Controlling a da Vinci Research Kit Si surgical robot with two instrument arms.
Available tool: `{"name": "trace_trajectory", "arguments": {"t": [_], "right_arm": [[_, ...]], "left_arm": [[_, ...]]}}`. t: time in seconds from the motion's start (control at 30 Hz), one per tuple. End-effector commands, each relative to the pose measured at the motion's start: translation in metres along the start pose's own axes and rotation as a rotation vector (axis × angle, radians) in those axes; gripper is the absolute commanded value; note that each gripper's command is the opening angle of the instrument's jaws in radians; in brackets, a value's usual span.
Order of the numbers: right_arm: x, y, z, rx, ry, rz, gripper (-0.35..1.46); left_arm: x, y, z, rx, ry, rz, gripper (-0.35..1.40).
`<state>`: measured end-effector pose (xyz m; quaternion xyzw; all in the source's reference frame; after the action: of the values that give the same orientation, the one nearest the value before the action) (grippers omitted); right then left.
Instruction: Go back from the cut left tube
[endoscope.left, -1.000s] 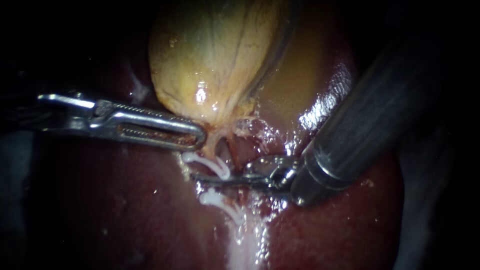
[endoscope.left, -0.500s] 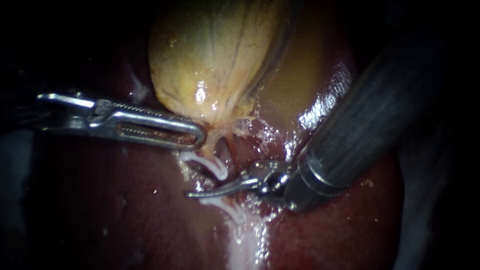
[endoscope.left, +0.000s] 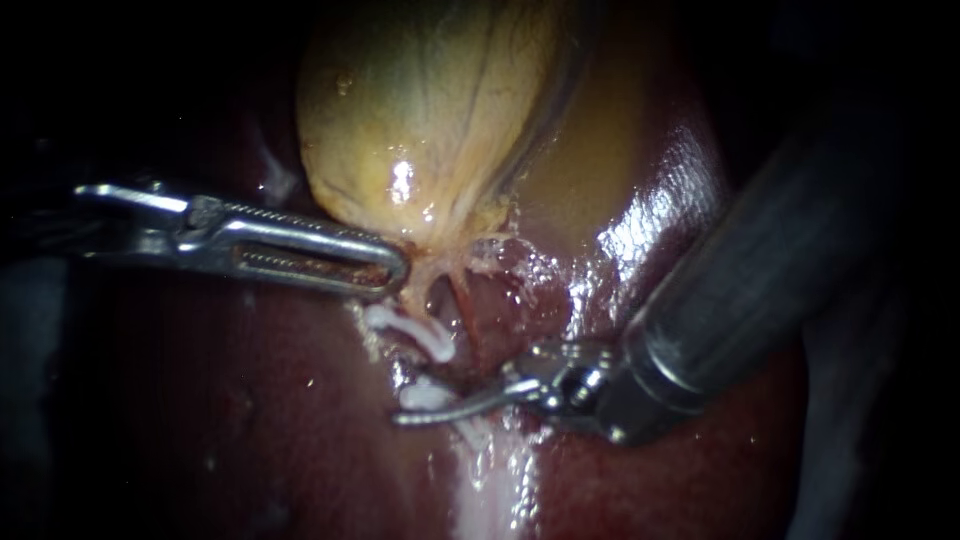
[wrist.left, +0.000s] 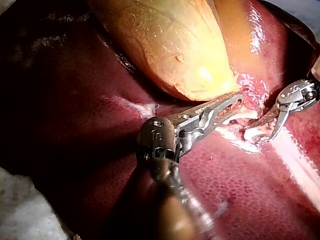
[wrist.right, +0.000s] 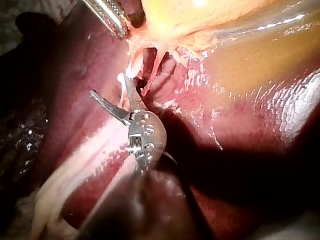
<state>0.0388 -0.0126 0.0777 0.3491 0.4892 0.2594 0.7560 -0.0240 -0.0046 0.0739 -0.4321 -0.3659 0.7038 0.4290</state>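
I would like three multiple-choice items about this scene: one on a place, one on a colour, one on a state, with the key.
1. Where are the jaws of the left instrument?
A. at the narrow end of the gallbladder
B. at its broad top
C. out of view

2. What colour are the clips?
A. white
B. blue
C. black

3. How do the jaws of the right instrument stand?
A. shut, holding nothing
B. open
C. shut on a clip

Key:
1 A, the jaw tips lie at the tapering end.
2 A, they show plainly white.
3 B, a gap shows between the two jaws in the right wrist view.
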Motion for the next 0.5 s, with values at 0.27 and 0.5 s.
{"name": "trace_trajectory", "arguments": {"t": [0.27,0.5], "right_arm": [[0.0019,-0.0008,-0.0061,-0.038,0.002,-0.184,1.43],[0.004,-0.0002,-0.0106,-0.103,-0.004,-0.297,1.43]], "left_arm": [[0.0,-0.0001,0.0,0.003,0.002,0.0,-0.35],[0.0,-0.0001,-0.0001,0.003,0.002,0.0,-0.35]]}}
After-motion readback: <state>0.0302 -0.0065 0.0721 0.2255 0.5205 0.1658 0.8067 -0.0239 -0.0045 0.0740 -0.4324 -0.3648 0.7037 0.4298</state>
